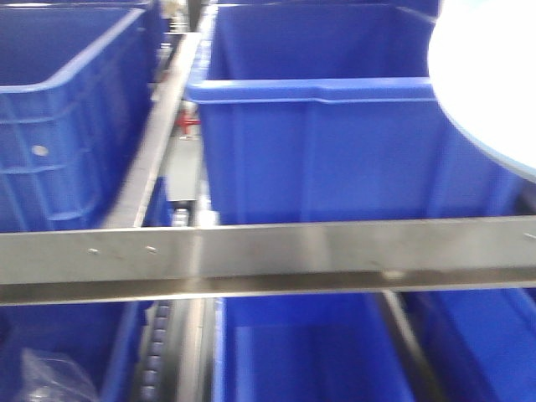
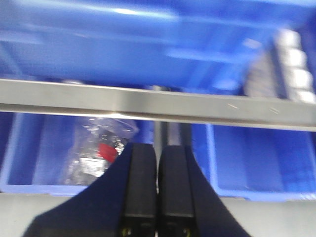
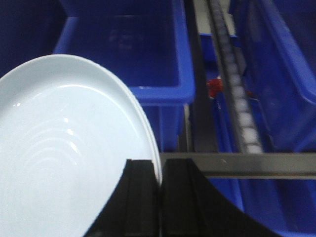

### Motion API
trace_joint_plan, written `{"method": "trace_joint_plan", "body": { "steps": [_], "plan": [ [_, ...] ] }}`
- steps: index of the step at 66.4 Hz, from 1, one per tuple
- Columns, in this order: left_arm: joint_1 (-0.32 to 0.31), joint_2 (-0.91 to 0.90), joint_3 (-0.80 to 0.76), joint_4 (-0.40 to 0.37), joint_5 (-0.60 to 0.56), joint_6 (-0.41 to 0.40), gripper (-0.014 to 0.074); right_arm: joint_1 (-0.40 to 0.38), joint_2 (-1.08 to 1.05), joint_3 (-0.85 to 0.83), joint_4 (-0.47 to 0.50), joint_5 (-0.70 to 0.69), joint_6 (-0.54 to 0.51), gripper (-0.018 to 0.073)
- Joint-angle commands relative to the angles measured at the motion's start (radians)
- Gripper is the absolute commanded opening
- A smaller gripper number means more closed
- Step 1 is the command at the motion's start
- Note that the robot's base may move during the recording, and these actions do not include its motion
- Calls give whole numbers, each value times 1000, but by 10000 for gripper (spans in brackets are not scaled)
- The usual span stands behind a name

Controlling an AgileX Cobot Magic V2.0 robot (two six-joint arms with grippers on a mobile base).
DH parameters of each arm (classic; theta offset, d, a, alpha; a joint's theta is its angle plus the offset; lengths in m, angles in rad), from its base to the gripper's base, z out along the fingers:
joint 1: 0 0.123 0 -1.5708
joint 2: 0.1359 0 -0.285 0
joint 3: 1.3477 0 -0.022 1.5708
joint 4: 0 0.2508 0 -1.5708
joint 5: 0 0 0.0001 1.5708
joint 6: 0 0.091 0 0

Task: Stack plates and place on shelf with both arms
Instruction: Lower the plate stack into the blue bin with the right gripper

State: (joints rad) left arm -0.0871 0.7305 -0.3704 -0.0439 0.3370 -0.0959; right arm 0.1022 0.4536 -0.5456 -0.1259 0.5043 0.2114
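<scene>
Although much of the scene is blurred, the plates (image 3: 64, 158) are seen in the right wrist view as a pale, glossy disc cut off by the left and bottom edges; two rim lines are faintly suggested at the right edge, yet whether one plate or two is held cannot be told with certainty. In the front view only a curved slice of the plates (image 1: 486, 75) is shown at the upper right corner, the rest lying outside the picture. The disc is held tilted, its face turned toward the wrist camera, above a blue crate (image 3: 128, 54) on the shelf (image 3: 247, 165). The rim is pinched between the fingers of the right gripper (image 3: 160, 197), which are pressed nearly together on it. The fingers of the left gripper (image 2: 157, 192) are pressed together with nothing between them, in front of the shelf rail (image 2: 158, 103). Below that rail, a crumpled clear bag (image 2: 98, 148) with something red inside is lying in a lower crate (image 2: 44, 143); its contents cannot be made out
</scene>
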Motion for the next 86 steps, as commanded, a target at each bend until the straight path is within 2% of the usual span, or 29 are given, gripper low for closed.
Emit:
{"method": "trace_joint_plan", "body": {
  "steps": [1,86],
  "plan": [
    [2,-1,-28,-1,-76,-9,83,-8,1,-30,-8,-98,-4,57],
    [2,-1,-28,-1,-76,-9,83,-8,1,-30,-8,-98,-4,57]
  ]
}}
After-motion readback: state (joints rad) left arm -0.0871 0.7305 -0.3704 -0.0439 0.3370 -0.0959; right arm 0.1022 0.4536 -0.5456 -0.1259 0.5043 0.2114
